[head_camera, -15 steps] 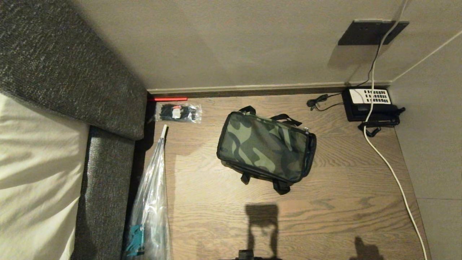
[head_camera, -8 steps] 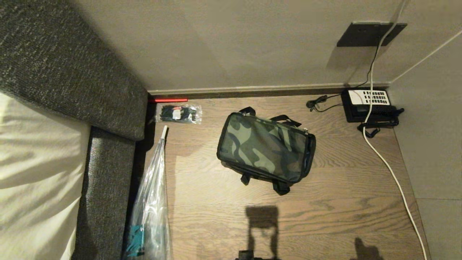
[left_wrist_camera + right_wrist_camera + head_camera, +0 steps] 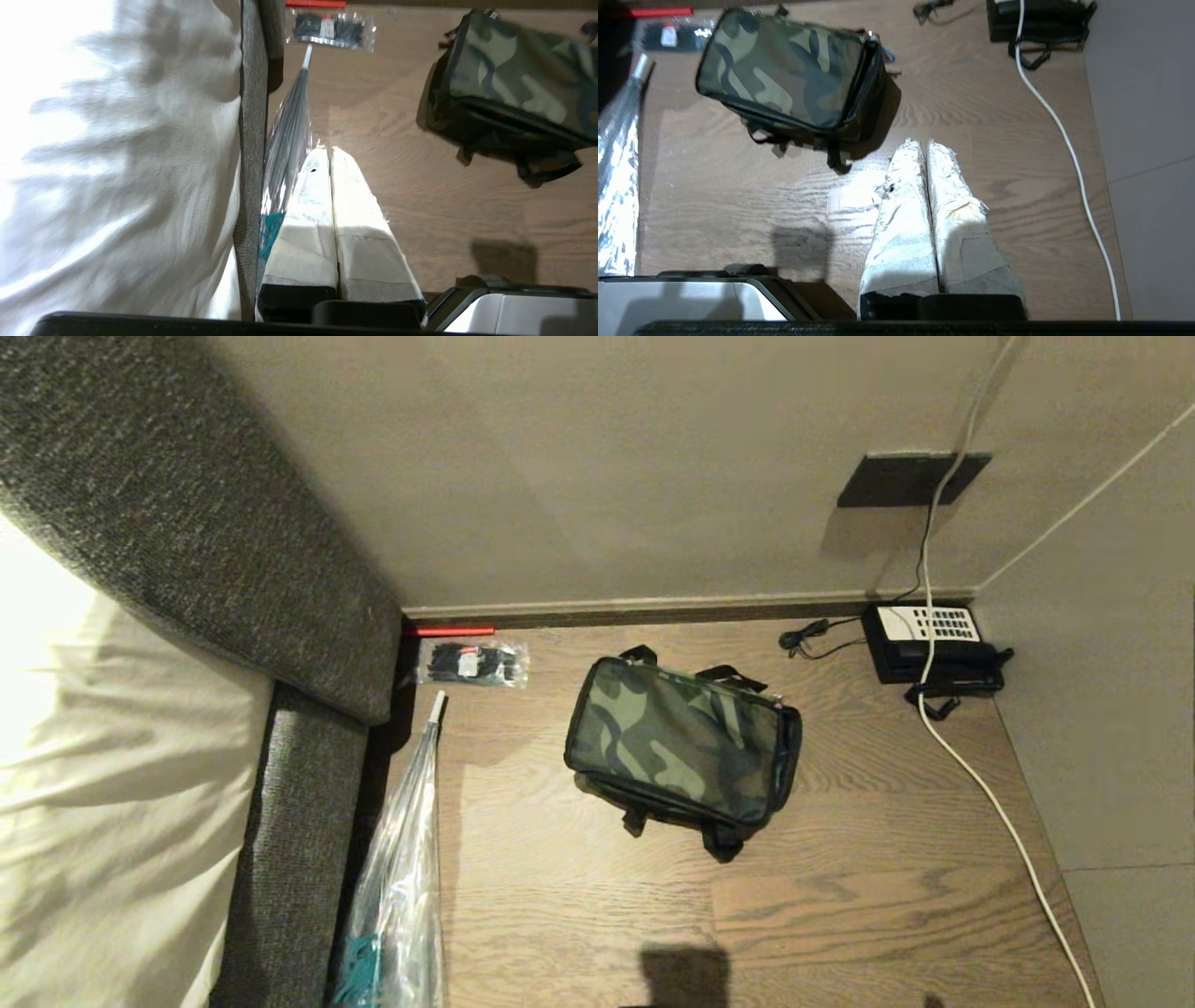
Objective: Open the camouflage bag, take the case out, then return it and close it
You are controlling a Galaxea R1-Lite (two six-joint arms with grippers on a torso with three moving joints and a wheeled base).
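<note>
Wrist views: left gripper (image 3: 331,151) and right gripper (image 3: 924,142) hang above the wooden floor (image 3: 859,859), fingers pressed together, holding nothing. Farther off, the camouflage bag (image 3: 680,739) lies zipped shut mid-floor; beyond it, a telephone (image 3: 929,639) sits by the wall.

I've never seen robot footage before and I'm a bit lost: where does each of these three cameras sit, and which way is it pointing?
Head view: on the robot's head, looking down at the wooden floor, with the camouflage bag closed in the middle; none of the robot's body shows.
Left wrist view: behind the left hand, shut, above the floor beside the sofa.
Right wrist view: behind the right hand, shut, above the floor near the white cable.
All three share the bag.
</note>
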